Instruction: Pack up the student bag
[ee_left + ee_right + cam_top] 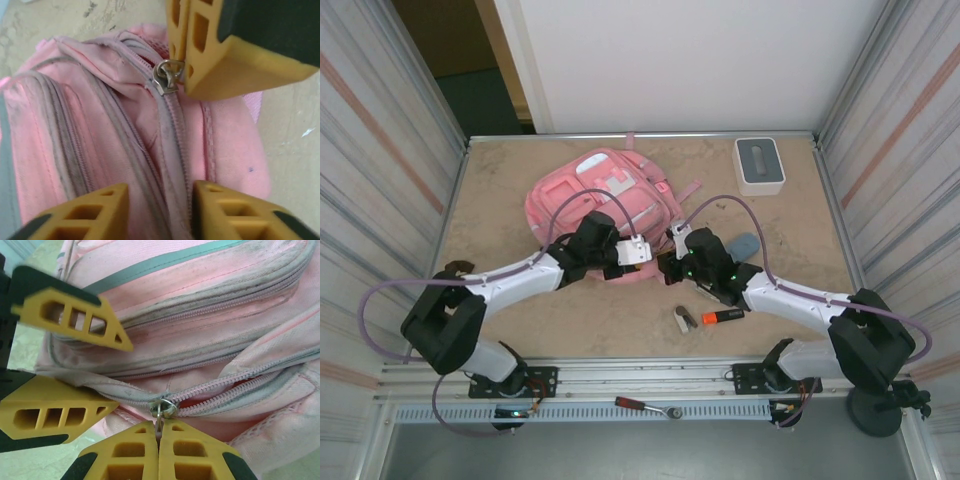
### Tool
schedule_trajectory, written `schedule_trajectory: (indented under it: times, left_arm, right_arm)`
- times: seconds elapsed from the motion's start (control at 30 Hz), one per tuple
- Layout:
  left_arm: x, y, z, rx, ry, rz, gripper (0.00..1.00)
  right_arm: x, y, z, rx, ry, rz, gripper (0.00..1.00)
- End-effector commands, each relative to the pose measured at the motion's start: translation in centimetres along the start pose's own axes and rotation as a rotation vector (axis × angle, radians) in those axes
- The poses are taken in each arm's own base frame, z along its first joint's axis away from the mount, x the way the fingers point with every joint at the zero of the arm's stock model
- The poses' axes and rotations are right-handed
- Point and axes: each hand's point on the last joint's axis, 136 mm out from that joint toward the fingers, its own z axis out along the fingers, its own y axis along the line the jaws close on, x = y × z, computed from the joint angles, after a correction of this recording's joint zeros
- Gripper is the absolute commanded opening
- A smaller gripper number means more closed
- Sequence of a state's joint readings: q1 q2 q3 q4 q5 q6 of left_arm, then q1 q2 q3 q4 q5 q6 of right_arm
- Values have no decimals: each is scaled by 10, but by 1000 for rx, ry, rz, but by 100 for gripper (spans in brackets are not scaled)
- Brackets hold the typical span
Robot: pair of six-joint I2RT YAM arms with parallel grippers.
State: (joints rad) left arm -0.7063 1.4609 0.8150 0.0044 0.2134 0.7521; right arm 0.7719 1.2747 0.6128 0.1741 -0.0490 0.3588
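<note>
Top external: student bag (605, 200) long axis 11–5 o'clock, top toward 5. Right gripper (159, 425) pinches zipper pull (162, 408); left gripper (159, 187) stands narrowly parted.

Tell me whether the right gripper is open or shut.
Shut: the right gripper has its fingers pressed together on the metal zipper pull of the student bag.

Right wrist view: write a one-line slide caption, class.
Right pincer shut on the zipper pull of the student bag.

Tab of zipper pull (163, 408) hidden in right pincer (159, 424); student bag (225, 300) cropped at edges.
</note>
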Motion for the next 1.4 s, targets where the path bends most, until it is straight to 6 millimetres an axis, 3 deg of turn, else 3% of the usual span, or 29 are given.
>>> schedule_trajectory:
  times: [0.0, 0.07, 0.2, 0.3, 0.37, 0.43, 0.53, 0.67, 0.83, 0.97, 1.17, 1.23, 1.27, 1.37]
  left_arm:
    - [-11, 28, -13, -81, -52, -26, 9]
    - [-7, 27, -24, -71, -86, -54, 0]
    - [9, 30, -51, -111, -144, -102, 0]
    - [30, 33, -64, -165, -126, -113, 0]
    - [42, 37, -67, -200, -94, -125, 0]
    - [41, 37, -69, -196, -96, -126, 4]
    - [24, 28, -71, -126, -140, -149, 36]
    - [-3, 12, -66, -60, -163, -143, 64]
    - [-26, -1, -43, -17, -135, -112, 70]
    - [-26, 4, -21, 12, -79, -142, 62]
    - [-15, 1, -8, 58, -24, -168, 33]
    - [-12, 2, -14, 74, -45, -188, 8]
    - [-10, 1, -19, 84, -58, -199, 2]
    - [-17, -1, -44, 117, -177, -211, 0]
  right_arm:
    - [-26, -5, -10, 23, -82, 13, 0]
    - [-22, -32, -11, 105, -55, 40, 0]
    - [-19, -93, -19, 288, -11, 119, 0]
    - [-24, -108, -18, 320, -1, 134, 0]
    - [-31, -93, -9, 253, -13, 123, 0]
    - [-36, -75, -1, 197, -29, 95, 0]
    - [-41, -49, 8, 135, -39, 45, 0]
    - [-49, -21, 10, 55, -63, 33, 0]
    - [-55, 7, 5, -12, -88, 21, 0]
    - [-57, 28, -2, -64, -110, 8, 0]
    - [-53, 27, -8, -53, -119, -1, 0]
    - [-49, 18, -7, -26, -107, 0, 0]
    - [-45, 10, -6, -1, -93, 2, 0]
    - [-36, -31, -1, 122, -46, 30, 0]
